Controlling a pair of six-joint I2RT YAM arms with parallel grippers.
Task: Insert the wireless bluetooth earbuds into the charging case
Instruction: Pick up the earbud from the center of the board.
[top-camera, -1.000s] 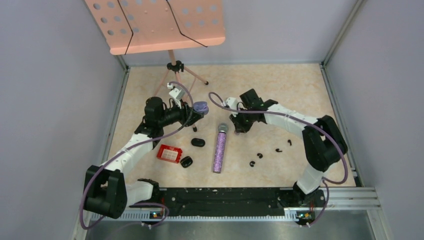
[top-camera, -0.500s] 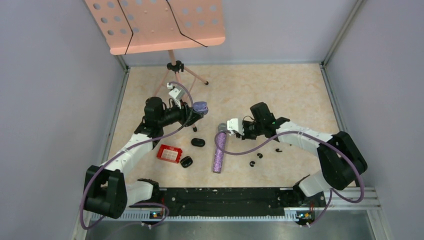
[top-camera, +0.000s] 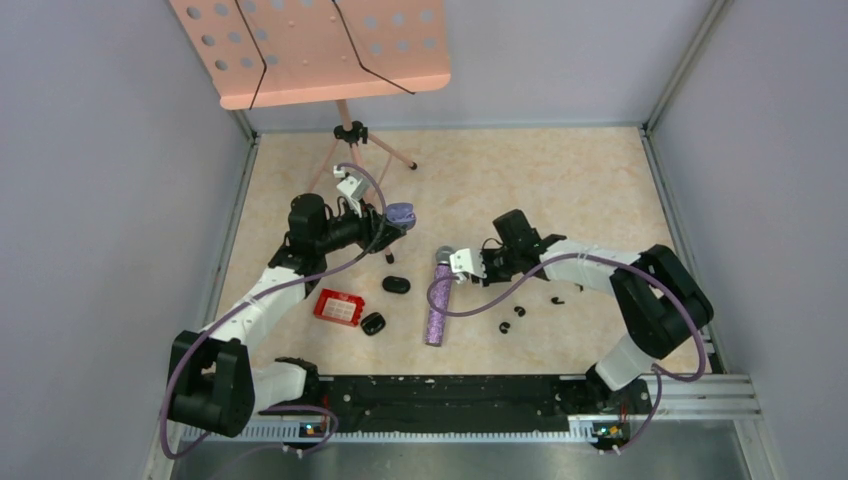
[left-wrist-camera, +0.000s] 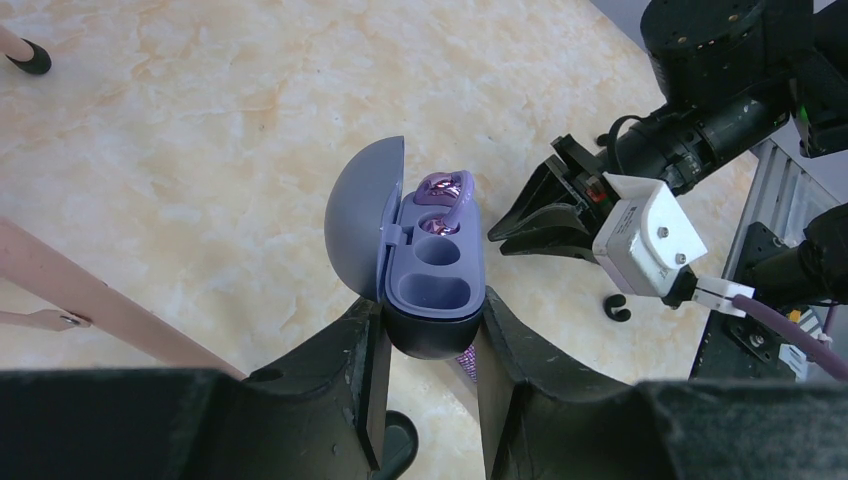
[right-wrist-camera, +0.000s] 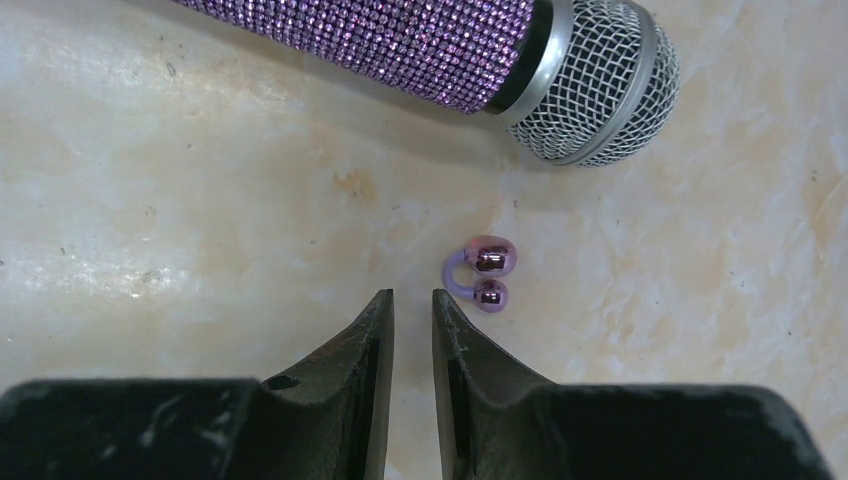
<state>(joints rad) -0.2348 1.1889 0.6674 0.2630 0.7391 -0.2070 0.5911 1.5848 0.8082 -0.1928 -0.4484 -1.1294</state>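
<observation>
My left gripper (left-wrist-camera: 430, 320) is shut on the base of an open purple charging case (left-wrist-camera: 432, 270), held above the table with its lid swung left. One pale purple earbud (left-wrist-camera: 443, 190) sits in the far slot; the near slot is empty. The second purple earbud (right-wrist-camera: 483, 270) lies on the table just right of my right gripper's (right-wrist-camera: 412, 297) tips, below the microphone head. That gripper stands open by a narrow gap with nothing between its fingers. From above, the case (top-camera: 401, 213) is left of the right gripper (top-camera: 474, 268). Black earbuds (top-camera: 519, 311) lie scattered further right.
A purple glitter microphone (top-camera: 437, 300) lies mid-table, its mesh head (right-wrist-camera: 590, 90) close ahead of the right fingers. Two black cases (top-camera: 396, 285) (top-camera: 373, 323) and a red box (top-camera: 338, 306) lie left of it. A pink music stand (top-camera: 310, 50) stands at the back.
The right arm swung down toward the microphone head, and its jaws parted from shut to a narrow gap. The left arm and the case held still.
</observation>
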